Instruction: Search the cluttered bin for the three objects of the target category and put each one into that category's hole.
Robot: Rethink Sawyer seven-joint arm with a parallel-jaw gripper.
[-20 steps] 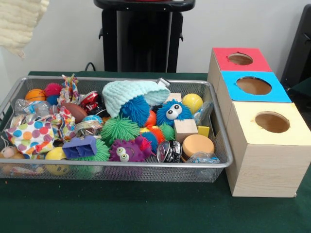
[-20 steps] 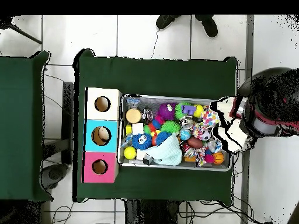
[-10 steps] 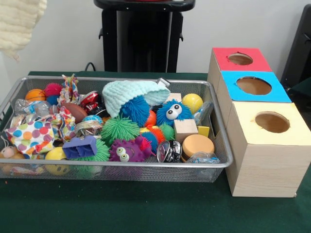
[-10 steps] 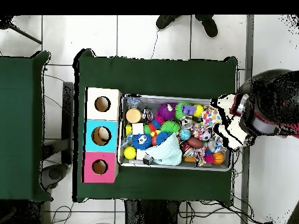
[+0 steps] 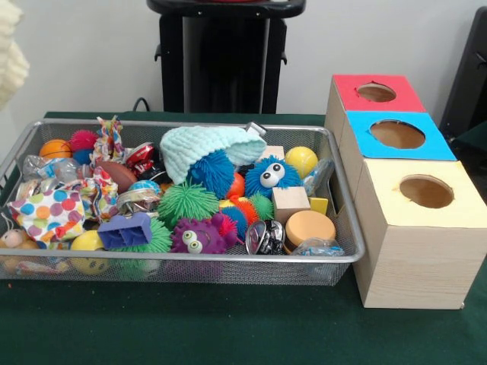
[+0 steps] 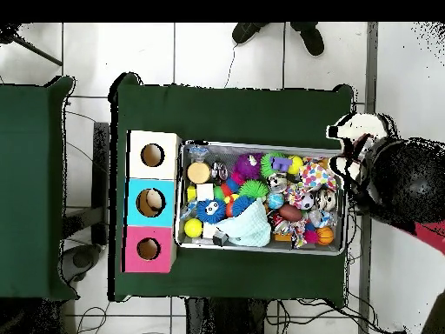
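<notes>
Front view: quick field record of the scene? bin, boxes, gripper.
bin: wire mesh bin on green table, full of mixed toys
top of pile: mint knit cloth
boxes: three beside bin, holes on top: red box, blue box, yellow box
gripper: not in view
person: beyond the table in overhead view

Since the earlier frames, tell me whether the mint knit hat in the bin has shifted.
No. In the front view the mint knit hat lies draped over the blue spiky ball, below the bin's far rim, just as before.
</notes>
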